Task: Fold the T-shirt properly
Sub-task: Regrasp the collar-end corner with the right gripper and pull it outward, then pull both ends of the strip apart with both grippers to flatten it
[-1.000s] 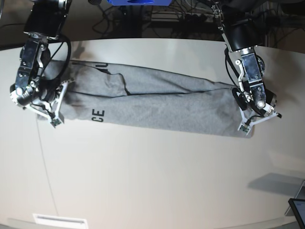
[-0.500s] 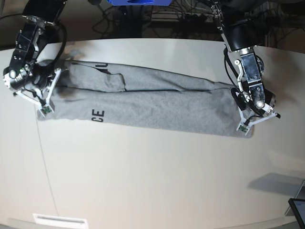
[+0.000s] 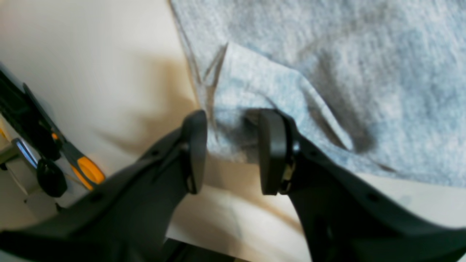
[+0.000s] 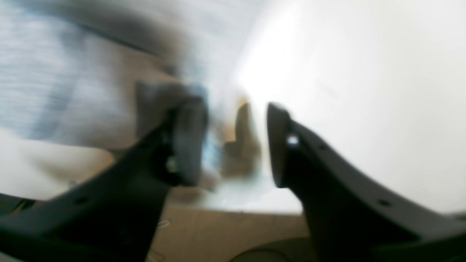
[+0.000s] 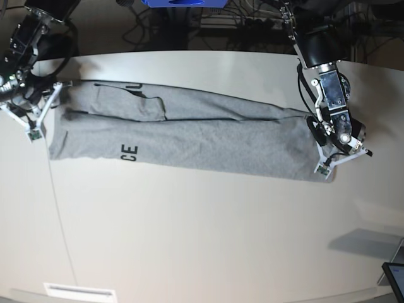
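The grey T-shirt [image 5: 208, 139] lies on the white table [image 5: 202, 233] as a long folded band running left to right, with black letters "CE" [image 5: 129, 151] near its left end. My left gripper [image 5: 326, 164] sits at the shirt's right end. In the left wrist view it is open [image 3: 233, 153], with the shirt's corner [image 3: 240, 83] lying loose between and beyond the fingers. My right gripper [image 5: 35, 128] is just off the shirt's left end. The blurred right wrist view shows it open [image 4: 233, 145] and empty, with the shirt [image 4: 54, 72] to its left.
Cables and a blue object [image 5: 183, 3] sit behind the table's back edge. A dark screen corner [image 5: 394, 278] is at the front right and a white label [image 5: 79, 291] at the front left. An orange-and-black tool [image 3: 83, 171] lies beyond the table's edge.
My right gripper has moved left and towards the back, off the shirt's left end, which now lies flat and uncovered. The left arm has not moved.
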Motion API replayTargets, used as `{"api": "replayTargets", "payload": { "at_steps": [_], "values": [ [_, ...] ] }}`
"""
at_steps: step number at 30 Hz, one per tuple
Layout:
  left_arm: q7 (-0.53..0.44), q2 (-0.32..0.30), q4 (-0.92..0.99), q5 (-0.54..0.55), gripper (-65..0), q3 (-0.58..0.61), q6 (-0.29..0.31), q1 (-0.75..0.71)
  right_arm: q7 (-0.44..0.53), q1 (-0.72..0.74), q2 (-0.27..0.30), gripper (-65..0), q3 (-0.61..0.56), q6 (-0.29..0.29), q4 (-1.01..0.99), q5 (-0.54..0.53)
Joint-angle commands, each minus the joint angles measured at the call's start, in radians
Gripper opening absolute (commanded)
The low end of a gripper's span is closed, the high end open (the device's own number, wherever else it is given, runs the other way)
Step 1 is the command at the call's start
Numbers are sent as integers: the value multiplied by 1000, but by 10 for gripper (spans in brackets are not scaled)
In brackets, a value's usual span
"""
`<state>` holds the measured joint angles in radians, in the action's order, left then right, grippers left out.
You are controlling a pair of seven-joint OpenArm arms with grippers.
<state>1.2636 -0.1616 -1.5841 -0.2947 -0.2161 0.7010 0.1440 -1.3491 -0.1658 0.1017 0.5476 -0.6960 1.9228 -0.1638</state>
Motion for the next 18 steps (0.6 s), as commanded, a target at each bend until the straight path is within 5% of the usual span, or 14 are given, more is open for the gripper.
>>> {"api": "replayTargets", "payload": {
  "at_steps": [1,6,11,14,18],
  "values": [
    [-5,-14,-19,-11,-413,-3,-3,19,9,2,16,-360,25,-2,47,-3],
    [-5,-8,-25,-10,-413,-4,-3,30,10,19,43,-360,18,-2,62,-6],
    [-3,-2,-23,-10,-413,-6,-3,42,10,96,42,-480,-85,-2,63,-6],
    [-3,-5,-23,-10,-413,-10,-3,44,10,114,39,-490,-143,-2,60,-4],
    [-3,-6,-23,-10,-413,-10,-3,44,10,102,-23,-490,-153,-2,56,-3]
  ]
}}
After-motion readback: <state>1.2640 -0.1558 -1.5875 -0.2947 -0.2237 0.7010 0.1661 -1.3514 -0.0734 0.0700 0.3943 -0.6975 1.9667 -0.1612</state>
